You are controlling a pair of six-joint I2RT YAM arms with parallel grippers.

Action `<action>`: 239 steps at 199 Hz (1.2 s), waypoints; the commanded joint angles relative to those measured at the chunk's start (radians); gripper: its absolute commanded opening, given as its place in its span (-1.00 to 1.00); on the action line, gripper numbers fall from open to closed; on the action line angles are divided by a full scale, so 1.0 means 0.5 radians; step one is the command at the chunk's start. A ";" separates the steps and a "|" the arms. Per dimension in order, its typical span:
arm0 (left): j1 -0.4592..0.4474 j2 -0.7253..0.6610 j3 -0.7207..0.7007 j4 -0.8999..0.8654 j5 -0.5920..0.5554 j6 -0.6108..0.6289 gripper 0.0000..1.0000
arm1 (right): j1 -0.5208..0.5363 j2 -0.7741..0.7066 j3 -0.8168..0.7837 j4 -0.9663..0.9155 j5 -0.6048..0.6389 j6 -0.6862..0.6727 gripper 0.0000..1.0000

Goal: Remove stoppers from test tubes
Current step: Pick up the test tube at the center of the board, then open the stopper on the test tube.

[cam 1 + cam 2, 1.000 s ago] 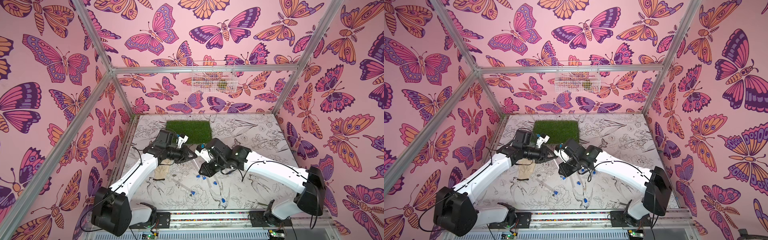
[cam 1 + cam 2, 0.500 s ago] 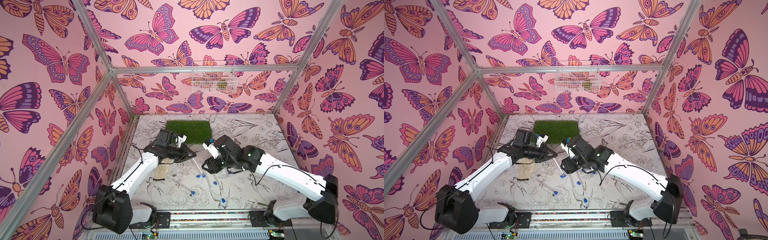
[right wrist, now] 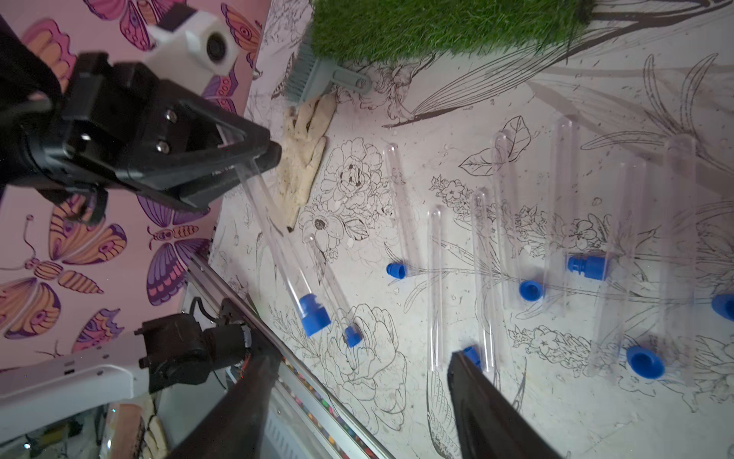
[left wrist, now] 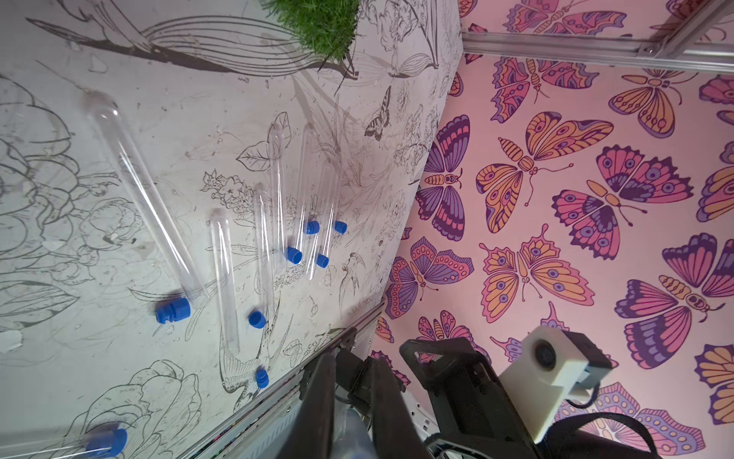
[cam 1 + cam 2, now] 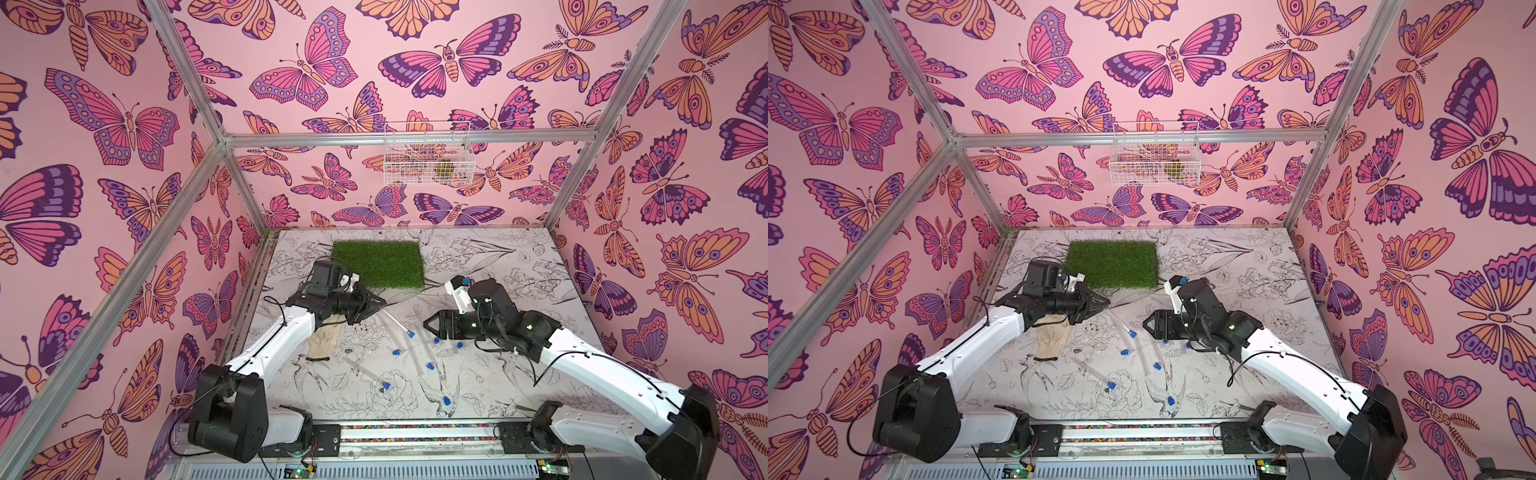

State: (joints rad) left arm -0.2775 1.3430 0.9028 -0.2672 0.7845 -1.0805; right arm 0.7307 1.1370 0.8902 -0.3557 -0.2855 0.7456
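My left gripper (image 5: 381,304) is shut on the rounded end of a clear test tube (image 3: 274,234), held above the table. A blue stopper (image 3: 313,316) still plugs that tube's free end. In the left wrist view the tube (image 4: 351,431) sits between the closed fingers (image 4: 321,401). My right gripper (image 5: 428,322) is open and empty, a short way right of that stopper. Several more test tubes (image 3: 437,278) lie on the table, some still plugged (image 3: 351,336). Loose stoppers (image 3: 531,290) lie among them; one (image 3: 645,361) is further off.
A green grass mat (image 5: 378,264) lies at the back. A beige glove (image 5: 322,340) lies under the left arm, with a grey brush (image 3: 317,75) by the mat's edge. A wire basket (image 5: 426,153) hangs on the back wall. A metal rail (image 5: 415,428) runs along the front.
My right gripper was close up against the end of the held tube. It has opened and drawn back to the right. The left gripper has shifted a little and turned, still holding its tube.
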 commanded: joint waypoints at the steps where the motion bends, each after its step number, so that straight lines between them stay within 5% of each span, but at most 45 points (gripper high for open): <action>1: 0.023 -0.068 -0.071 0.172 -0.013 -0.199 -0.97 | -0.049 -0.026 -0.043 0.238 -0.193 0.223 0.46; 51: 0.055 -0.243 -0.306 0.526 -0.073 -0.564 -0.97 | -0.045 0.075 -0.114 0.488 -0.522 0.336 0.46; 95: 0.058 -0.335 -0.454 0.726 -0.115 -0.784 -0.97 | -0.046 0.051 -0.239 0.712 -0.543 0.460 0.45; 202: 0.058 -0.480 -0.521 0.783 -0.115 -0.930 -0.96 | -0.042 0.089 -0.306 1.106 -0.644 0.610 0.28; 239: 0.058 -0.463 -0.514 0.837 -0.103 -0.968 -0.96 | -0.045 0.143 -0.302 1.188 -0.681 0.657 0.05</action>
State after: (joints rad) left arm -0.2543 1.1160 0.6571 0.1078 0.7322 -1.5471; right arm 0.7109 1.1896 0.7334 0.1890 -0.6052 1.0523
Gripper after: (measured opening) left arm 0.167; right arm 0.564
